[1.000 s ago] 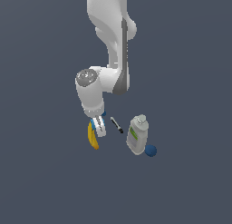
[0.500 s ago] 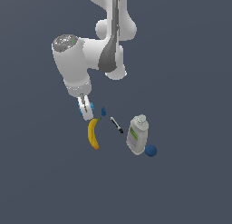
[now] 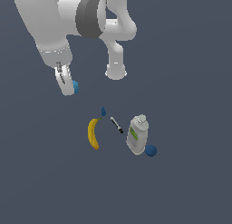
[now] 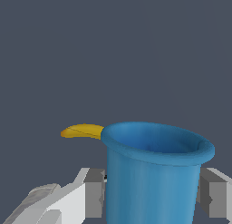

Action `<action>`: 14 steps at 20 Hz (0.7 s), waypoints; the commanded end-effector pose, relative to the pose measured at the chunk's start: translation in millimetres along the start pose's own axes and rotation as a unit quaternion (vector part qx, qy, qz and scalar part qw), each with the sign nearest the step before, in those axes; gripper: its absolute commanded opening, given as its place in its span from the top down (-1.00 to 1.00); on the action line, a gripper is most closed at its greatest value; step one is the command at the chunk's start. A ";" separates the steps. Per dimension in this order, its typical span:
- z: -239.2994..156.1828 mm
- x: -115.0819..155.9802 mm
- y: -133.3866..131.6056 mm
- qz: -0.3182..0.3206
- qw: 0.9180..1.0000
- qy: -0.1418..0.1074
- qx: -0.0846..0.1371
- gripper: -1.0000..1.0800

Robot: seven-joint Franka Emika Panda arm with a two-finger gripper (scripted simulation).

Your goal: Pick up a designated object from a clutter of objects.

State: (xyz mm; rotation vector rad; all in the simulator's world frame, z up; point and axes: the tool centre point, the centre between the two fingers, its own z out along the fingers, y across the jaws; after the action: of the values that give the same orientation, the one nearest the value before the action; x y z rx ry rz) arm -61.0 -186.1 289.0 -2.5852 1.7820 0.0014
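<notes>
Your gripper [image 3: 69, 86] is raised well clear of the clutter, toward the exterior view's left, and its fingers [image 4: 93, 191] are clamped on the light-blue object [image 4: 154, 173]. From the wrist view it reads as an open-topped cup with a flared rim, seated between the two pads; in the exterior view you only get a small light-blue patch [image 3: 75, 86] at the fingertips, so its exact shape there is hard to judge.

Below it the rest of the group lies on the dark floor [image 3: 190, 187]: the yellow banana [image 3: 93, 133], a tiny dark blue piece [image 3: 103, 111] just beside the banana's upper end, the thin black marker [image 3: 117, 125], the white bottle with a green label [image 3: 137, 135], and the dark blue ball [image 3: 151, 150] touching the bottle's base.
</notes>
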 end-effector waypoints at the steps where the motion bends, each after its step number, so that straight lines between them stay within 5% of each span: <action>1: -26.1 8.6 10.5 0.000 1.000 0.000 0.000 1.00; 14: -119.7 42.7 43.7 -0.001 1.000 0.001 0.000 1.00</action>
State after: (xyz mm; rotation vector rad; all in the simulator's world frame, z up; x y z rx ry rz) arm -85.2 -238.3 400.8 -2.5867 1.7818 0.0002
